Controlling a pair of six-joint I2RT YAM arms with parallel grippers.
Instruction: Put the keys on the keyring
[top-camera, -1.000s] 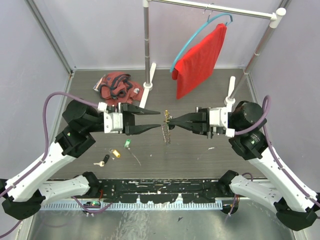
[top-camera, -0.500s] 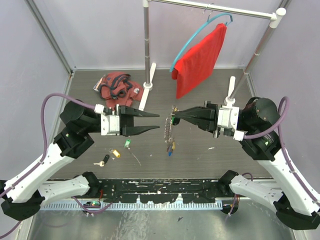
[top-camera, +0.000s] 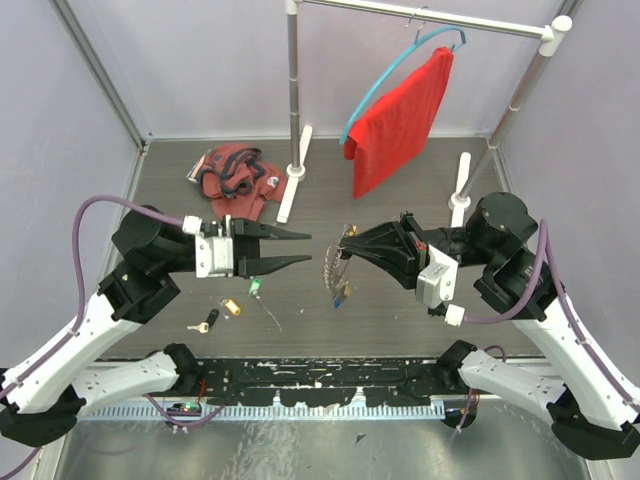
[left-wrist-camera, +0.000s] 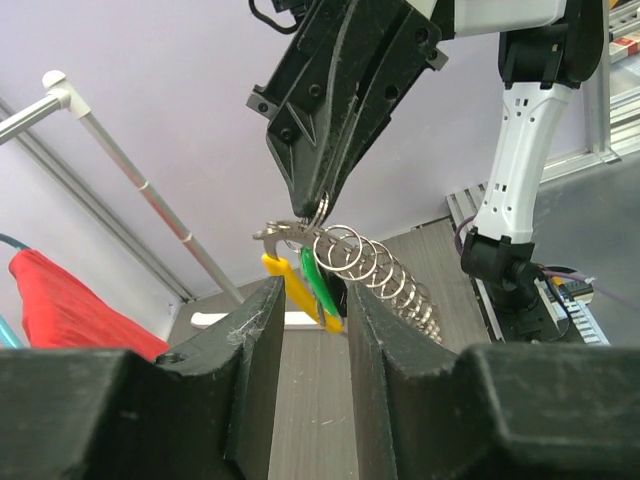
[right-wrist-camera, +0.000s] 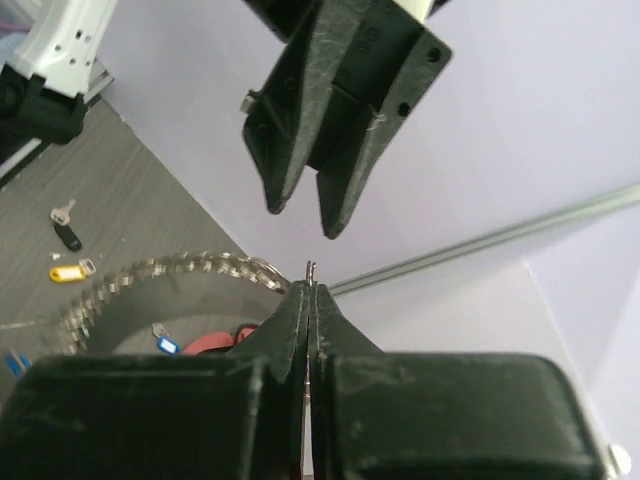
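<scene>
Holding the keyring (top-camera: 331, 268) up in mid-air, the right tool (top-camera: 346, 238) is pinching its top clasp with both fingers pressed tight together. The chain of silver rings is dangling below it at the centre of the top view, clear of the bench (top-camera: 400, 300). The left tool (top-camera: 309, 247) is facing it from the left of the frame, fingers spread and gripping nothing (in its own wrist view the clasp is sitting just beyond their tips).

I am reading this as the presenting step: the ring is being offered, with no key in hand to thread. The next move is likely calling for the left tool to drop toward the lower left, pinch a loose key by its coloured head so the hole is staying free, and bring it back to the clasp.

Counting: two tools and one keyring. Three loose keys are lying on the bench, a green key (top-camera: 256, 288), a yellow key (top-camera: 231, 307) and a black key (top-camera: 207, 322). The hanging keys (left-wrist-camera: 318, 285) are showing yellow, green and blue, so probably three, though they are overlapping.
</scene>
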